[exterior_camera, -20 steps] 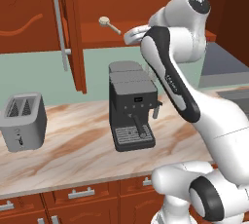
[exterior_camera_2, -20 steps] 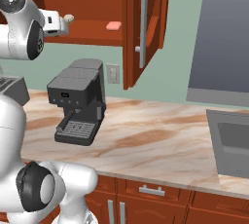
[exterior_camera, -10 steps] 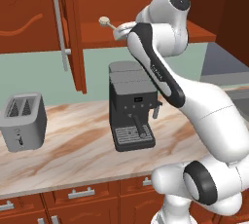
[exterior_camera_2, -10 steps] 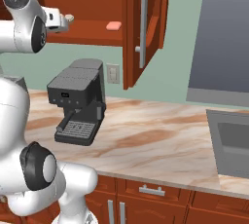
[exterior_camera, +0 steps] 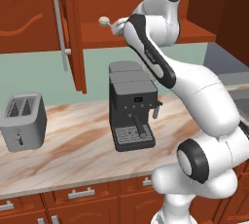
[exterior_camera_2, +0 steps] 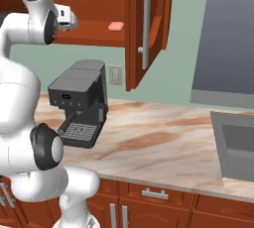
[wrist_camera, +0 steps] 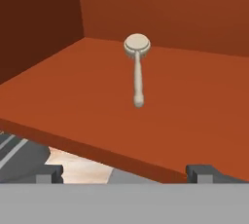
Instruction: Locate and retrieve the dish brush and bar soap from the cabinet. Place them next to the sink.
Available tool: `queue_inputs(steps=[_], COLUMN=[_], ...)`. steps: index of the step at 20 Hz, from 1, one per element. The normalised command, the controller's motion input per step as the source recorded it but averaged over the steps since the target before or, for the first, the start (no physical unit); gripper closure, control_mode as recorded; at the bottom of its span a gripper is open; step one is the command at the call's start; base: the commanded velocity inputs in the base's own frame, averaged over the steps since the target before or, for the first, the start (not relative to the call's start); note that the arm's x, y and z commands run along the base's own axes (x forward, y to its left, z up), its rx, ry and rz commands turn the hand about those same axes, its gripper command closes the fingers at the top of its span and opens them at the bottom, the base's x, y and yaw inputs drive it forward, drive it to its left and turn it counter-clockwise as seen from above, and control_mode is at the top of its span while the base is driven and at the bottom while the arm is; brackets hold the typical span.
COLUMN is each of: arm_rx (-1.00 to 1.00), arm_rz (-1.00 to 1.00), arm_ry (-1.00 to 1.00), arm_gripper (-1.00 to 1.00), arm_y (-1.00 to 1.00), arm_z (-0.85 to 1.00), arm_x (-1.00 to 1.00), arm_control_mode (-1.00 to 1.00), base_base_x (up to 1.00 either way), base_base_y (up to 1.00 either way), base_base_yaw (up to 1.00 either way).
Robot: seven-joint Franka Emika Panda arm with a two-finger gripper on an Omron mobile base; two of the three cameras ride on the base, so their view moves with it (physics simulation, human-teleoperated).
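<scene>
Brush one, soap one, on shelf.

Left base view: from behind and left of the arm, facing forward and down over counter and coffee machine, up into the open cabinet. Right base view: same counter, machine and shelf from the other side — plus the sink. Hand view: close, looking along the cabinet shelf at the dish brush — from above the shelf edge.
</scene>
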Motion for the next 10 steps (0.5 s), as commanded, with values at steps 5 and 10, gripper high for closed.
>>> queue_inputs(steps=[5, 10], arm_rx=[0.00, 0.00], arm_rz=[-0.01, 0.00], arm_ry=[-0.04, -0.04], arm_gripper=[-1.00, -1.00], arm_y=[0.00, 0.06], arm_z=[-0.02, -0.06], arm_x=[0.46, 0.40], arm_control_mode=[-1.00, -1.00], base_base_x=[0.00, 0.00], base_base_y=[0.00, 0.00], base_base_yaw=[0.00, 0.00])
